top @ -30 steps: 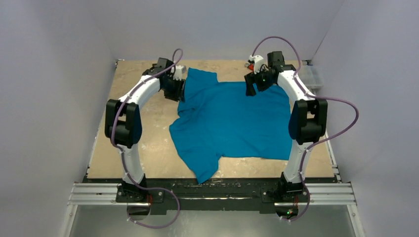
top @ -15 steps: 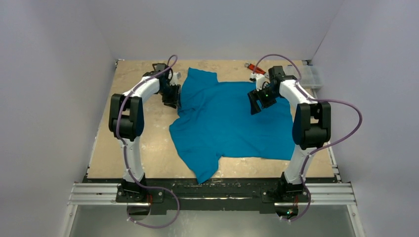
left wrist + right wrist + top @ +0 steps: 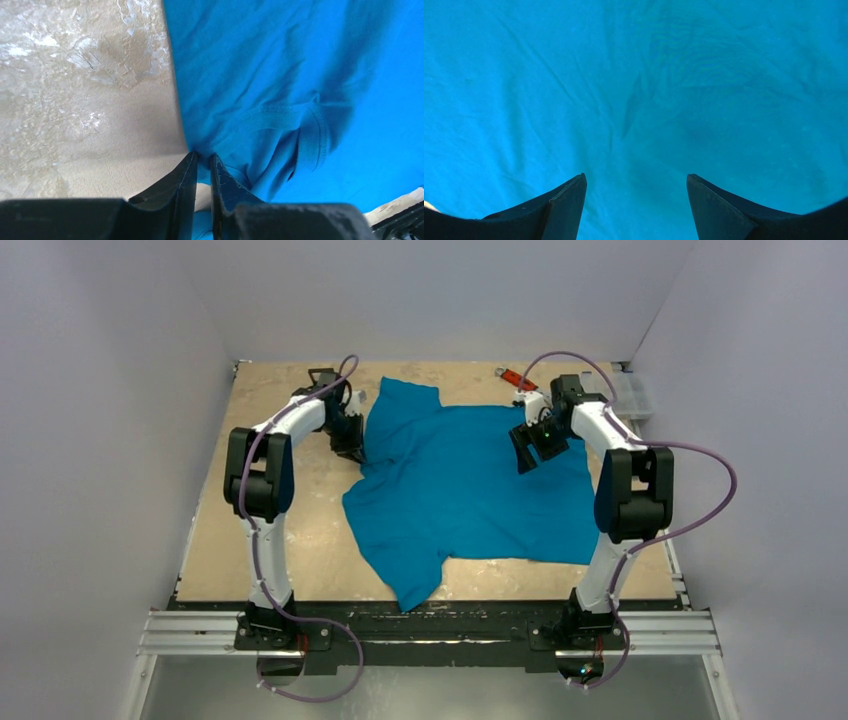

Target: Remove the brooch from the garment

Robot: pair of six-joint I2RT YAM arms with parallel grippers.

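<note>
At the edge of the garment [image 3: 470,490], left fingers [image 3: 182,175] pinch it; right fingers [image 3: 564,200] gape wide above it.

Soft matt cloth garment [image 3: 470,490], scuffed tabletop [image 3: 300,540]

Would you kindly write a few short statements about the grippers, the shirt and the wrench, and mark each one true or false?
1. The right gripper is open above the garment. True.
2. The brooch shows plainly in the right wrist view. False: that view shows only teal fabric, and no brooch can be seen in any view.
3. The left gripper is pinched on the garment's edge. True.
4. The red-handled wrench lies on the garment. False: the wrench lies on the bare table, beyond the garment's far edge.
</note>
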